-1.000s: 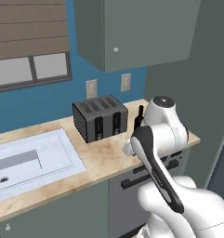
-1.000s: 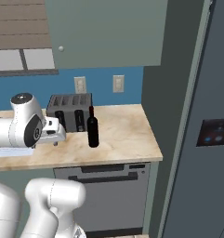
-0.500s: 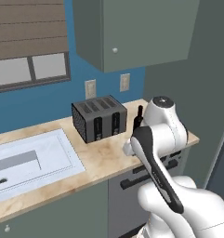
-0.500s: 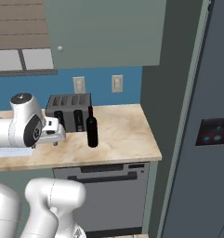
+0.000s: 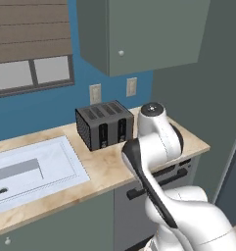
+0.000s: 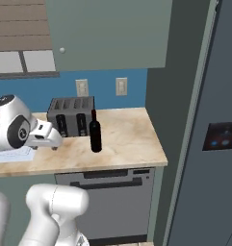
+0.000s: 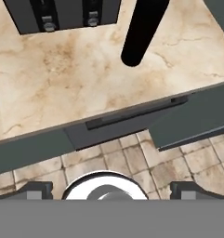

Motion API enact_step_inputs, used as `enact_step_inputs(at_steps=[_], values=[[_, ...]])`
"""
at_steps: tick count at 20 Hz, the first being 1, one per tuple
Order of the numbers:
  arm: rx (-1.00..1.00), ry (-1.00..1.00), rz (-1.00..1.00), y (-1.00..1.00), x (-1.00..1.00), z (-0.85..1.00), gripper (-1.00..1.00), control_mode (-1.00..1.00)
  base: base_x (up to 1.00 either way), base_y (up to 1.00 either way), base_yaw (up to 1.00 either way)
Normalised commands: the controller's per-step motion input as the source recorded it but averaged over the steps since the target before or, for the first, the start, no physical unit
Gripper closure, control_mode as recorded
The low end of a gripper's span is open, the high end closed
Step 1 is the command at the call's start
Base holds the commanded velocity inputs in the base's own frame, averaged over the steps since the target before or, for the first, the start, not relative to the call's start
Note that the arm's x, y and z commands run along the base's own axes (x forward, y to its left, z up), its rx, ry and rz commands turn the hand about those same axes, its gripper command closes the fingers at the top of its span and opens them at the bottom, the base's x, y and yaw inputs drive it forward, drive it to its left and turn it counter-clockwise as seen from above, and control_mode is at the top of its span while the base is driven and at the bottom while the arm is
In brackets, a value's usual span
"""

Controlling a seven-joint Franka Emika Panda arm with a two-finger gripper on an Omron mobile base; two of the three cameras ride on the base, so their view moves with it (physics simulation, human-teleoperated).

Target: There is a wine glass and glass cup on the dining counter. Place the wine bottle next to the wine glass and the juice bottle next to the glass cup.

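Beside toaster [image 6: 71, 115], wine bottle [image 6: 95, 132]

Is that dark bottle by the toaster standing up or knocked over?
Upright: the wine bottle stands on its base on the counter, neck pointing straight up.

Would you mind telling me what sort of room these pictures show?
A rendered home kitchen, it seems: a beige worktop carries a black toaster beside a white sink, with grey-green cupboards above and a wine bottle standing by.

Glossy white arm [image 5: 156, 142], dark joints
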Motion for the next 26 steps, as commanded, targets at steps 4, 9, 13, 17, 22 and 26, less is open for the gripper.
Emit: enact_step_inputs(at_steps=[4,9,13,17,22,26], values=[[-0.01,0.0,-0.24,0.12,0.13,0.14,-1.0,-1.0,0.0,0.0,0.0],[-0.03,-0.01,-0.16,0.01,0.19,0.11,-1.0,-1.0,0.0,0.0,0.0],[-0.04,-0.15,-0.18,0.0,0.21,0.05,-1.0,-1.0,0.0,0.0,0.0],[-0.06,-0.3,-0.19,0.0,0.17,0.01,-1.0,-1.0,0.0,0.0,0.0],[-0.11,-0.35,-0.13,0.0,0.11,-0.05,-1.0,-1.0,0.0,0.0,0.0],[-0.13,-0.33,-0.06,-0.01,0.11,-0.01,-1.0,-1.0,0.0,0.0,0.0]])
